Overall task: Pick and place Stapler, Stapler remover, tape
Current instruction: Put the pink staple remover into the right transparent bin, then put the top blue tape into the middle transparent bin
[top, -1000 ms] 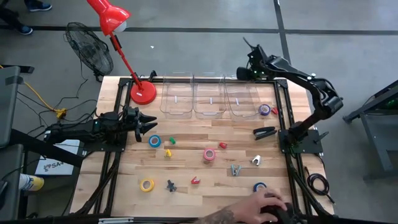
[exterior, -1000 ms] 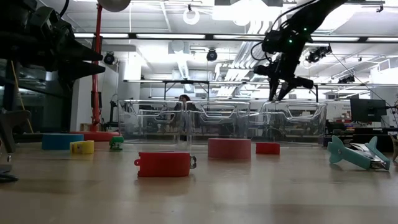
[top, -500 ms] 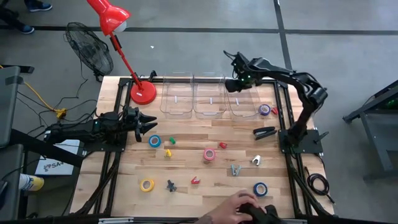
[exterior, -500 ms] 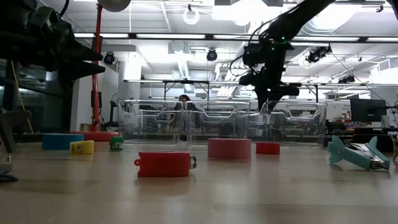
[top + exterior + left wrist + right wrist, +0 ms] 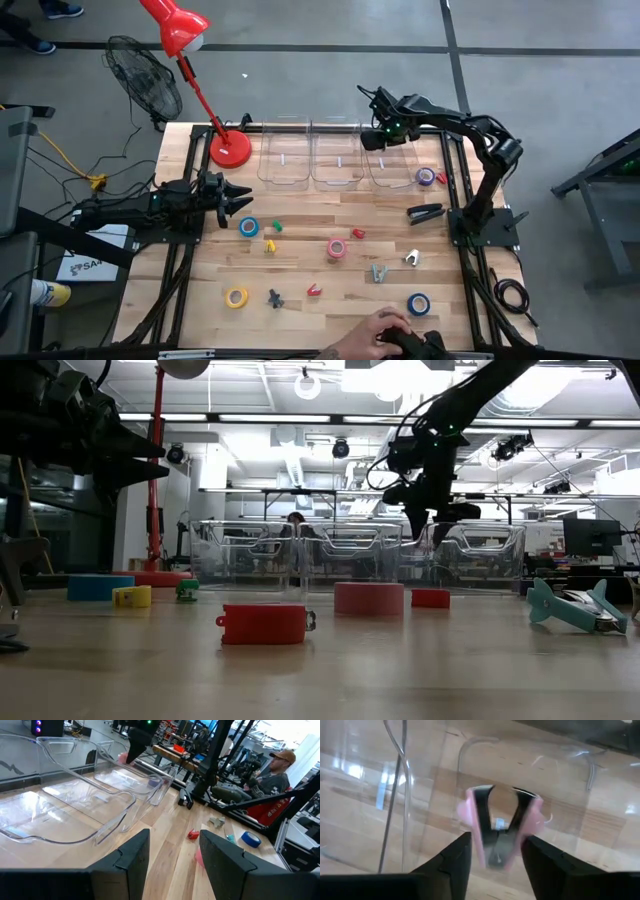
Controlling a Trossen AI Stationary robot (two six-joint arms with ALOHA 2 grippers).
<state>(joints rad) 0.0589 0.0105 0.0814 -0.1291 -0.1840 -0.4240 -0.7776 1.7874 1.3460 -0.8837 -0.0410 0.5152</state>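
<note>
- Over at the top centre of the high view: right tool [image 5: 372, 138], hanging above the row of clear bins, over the left part of the right bin [image 5: 396, 160].
- Fingers parted to a middling gap; pink staple remover [image 5: 500, 832] just past the tips, blurred, over clear plastic. Cannot tell whether touching the fingers.
- Left tool [image 5: 238, 199] parked at the left edge of the desk [image 5: 310, 200], level with the bare strip below the bins, fingers part open, nothing between them.
- Open room: a clear band of wood across the middle, from the left tool to the black stapler [image 5: 425, 211] at centre right.
- Bins: left bin [image 5: 285, 157] and middle bin showing only bare plastic; purple tape [image 5: 426, 176] just outside the lower right corner of the right bin.
- Loose below the band: blue tape [image 5: 248, 227] left of centre, pink tape [image 5: 336, 248] dead centre, teal staple remover [image 5: 377, 272] just right of it.
- Lower down: yellow tape [image 5: 236, 296] at lower left, second blue tape [image 5: 417, 301] at lower right.
- Crowded bottom edge: a person's hand [image 5: 400, 340] reaching in, near that second blue tape but apart from it.
- Upper left corner of the desk taken by the red lamp base [image 5: 230, 148], just beside the left bin.
</note>
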